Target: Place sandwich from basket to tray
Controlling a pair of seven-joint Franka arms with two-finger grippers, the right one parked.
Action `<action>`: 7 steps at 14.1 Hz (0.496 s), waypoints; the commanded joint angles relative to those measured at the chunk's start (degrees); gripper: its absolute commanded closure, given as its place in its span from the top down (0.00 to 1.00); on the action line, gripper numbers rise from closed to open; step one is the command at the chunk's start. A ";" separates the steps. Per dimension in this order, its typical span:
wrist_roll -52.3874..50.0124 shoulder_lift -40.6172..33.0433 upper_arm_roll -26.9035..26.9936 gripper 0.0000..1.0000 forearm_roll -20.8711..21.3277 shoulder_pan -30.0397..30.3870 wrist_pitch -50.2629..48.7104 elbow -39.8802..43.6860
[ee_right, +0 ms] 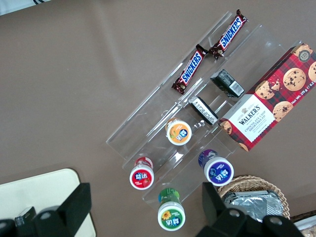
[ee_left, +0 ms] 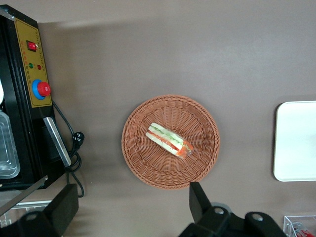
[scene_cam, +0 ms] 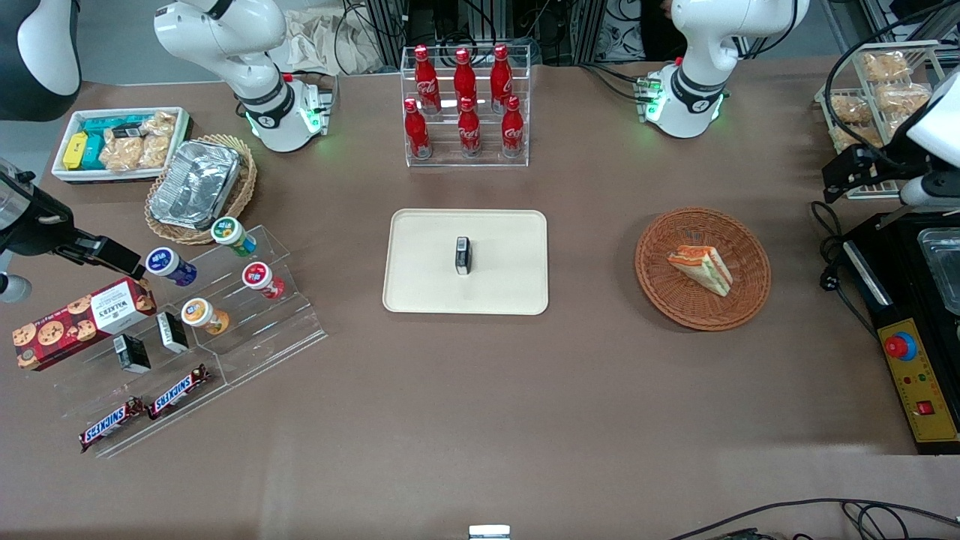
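High above the basket (ee_left: 171,142) holding the sandwich (ee_left: 170,140), the end effector (ee_left: 129,207) hangs spread wide and empty.

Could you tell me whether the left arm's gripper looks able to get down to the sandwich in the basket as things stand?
Probably yes. The gripper hangs open, high above the table beside the basket, and the sandwich lies uncovered with nothing over it.

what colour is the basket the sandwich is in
Reddish-brown woven wicker basket, clearest in the left wrist view; the open gripper hangs above it.
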 commanded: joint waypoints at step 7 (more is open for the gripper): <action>0.83 -0.44 -0.38 1.00 -0.80 0.20 -0.29 0.33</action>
